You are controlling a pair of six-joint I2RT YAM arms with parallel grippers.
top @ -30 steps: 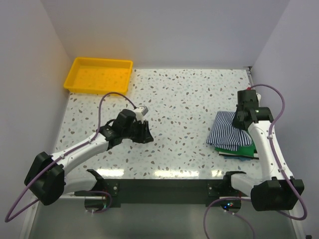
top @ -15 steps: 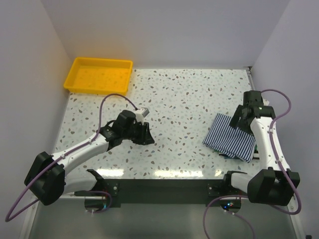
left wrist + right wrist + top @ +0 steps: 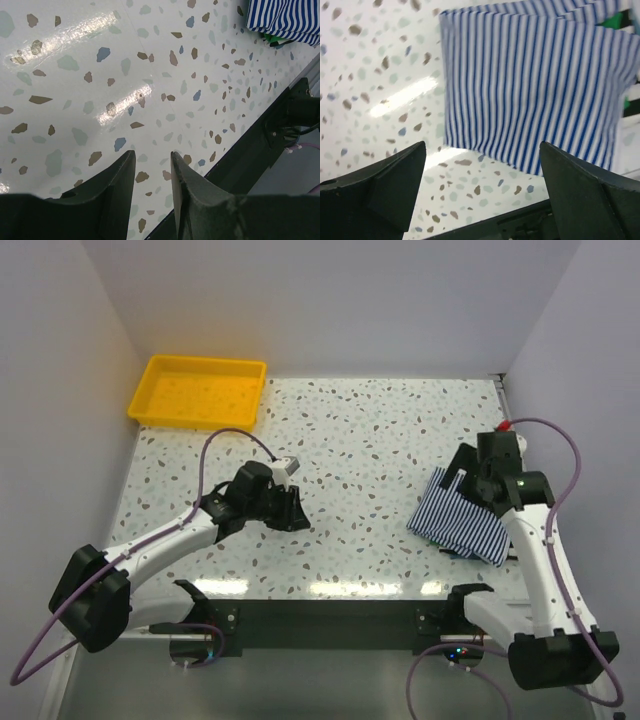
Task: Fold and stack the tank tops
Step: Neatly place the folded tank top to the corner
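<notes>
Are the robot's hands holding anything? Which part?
Nothing. The right gripper hangs open above the blue-and-white striped top; the left gripper is empty over the table.

A thin blue-and-white striped cloth tank top (image 3: pixel 530 90), folded loosely and unevenly, lies on top of a small stack directly below the right gripper (image 3: pixel 481 147). One straight folded edge runs between the gripper's spread fingertips. A sliver of plain bright green cloth tank top (image 3: pixel 615 21) peeks from under the corner farthest from the fingers. A narrow strip of broad black-and-white striped cloth tank top (image 3: pixel 632 104) shows beyond the right-hand finger.
</notes>
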